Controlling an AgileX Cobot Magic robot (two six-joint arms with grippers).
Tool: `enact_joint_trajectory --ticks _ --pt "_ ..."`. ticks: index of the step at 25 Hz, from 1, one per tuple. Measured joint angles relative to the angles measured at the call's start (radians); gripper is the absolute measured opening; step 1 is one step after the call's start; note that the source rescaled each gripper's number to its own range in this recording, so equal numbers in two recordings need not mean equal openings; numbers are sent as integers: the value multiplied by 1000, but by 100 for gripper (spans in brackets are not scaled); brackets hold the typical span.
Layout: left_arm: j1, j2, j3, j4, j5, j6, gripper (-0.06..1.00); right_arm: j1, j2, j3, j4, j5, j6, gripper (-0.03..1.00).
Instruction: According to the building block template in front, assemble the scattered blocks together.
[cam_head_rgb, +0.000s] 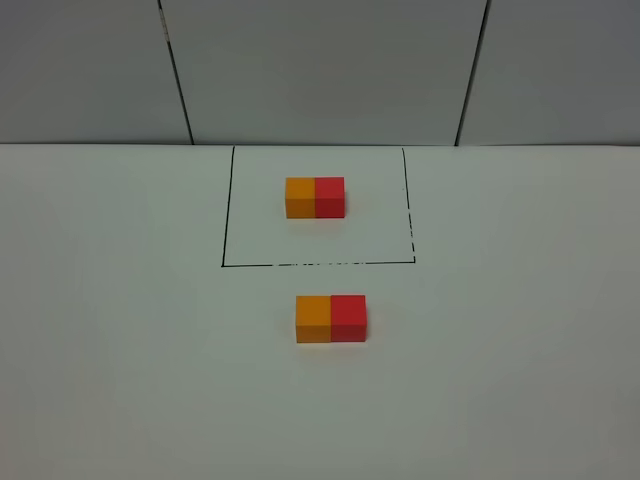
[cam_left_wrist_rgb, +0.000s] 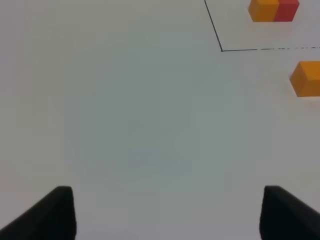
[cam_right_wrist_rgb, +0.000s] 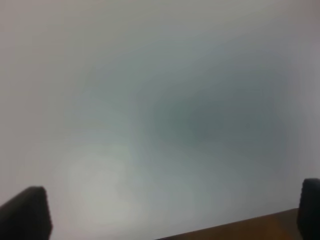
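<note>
At the bench's middle, just nearer to me than the drawn black rectangle (cam_head_rgb: 318, 206), the scattered blocks sit as an orange cube (cam_head_rgb: 313, 319) and a red cube (cam_head_rgb: 348, 317) touching side by side, orange toward the left edge, red toward the right. The building block template (cam_head_rgb: 315, 197) lies inside the rectangle toward the far edge, same colour order. So I judge the assembly looks done or nearly so; the seam looks flush from the high view, but I can't rule out a small offset. My left gripper (cam_left_wrist_rgb: 167, 212) shows two dark fingertips spread wide apart with nothing between them, hovering over bare white bench (cam_head_rgb: 120, 330) toward the left side; in its view I see the template and only the orange cube's edge. My right gripper (cam_right_wrist_rgb: 170, 212) is likewise spread and empty, over blurred bench near what looks like the bench's brown edge. Neither arm appears in the high view. Risks as I judge them: any re-approach could nudge the joined pair and split or skew it, since loose cubes slide easily; the right view is too blurred to guide a careful move; a sweep toward the far edge could knock the template.
</note>
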Motion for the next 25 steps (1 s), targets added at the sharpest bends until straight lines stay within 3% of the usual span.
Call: enact_joint_trajectory --ticks 15,25 --pt "0 0 0 0 0 0 94 87 -419 327 0 -122 10 97" --pt "0 0 0 0 0 0 94 89 -588 400 5 -88 17 82"
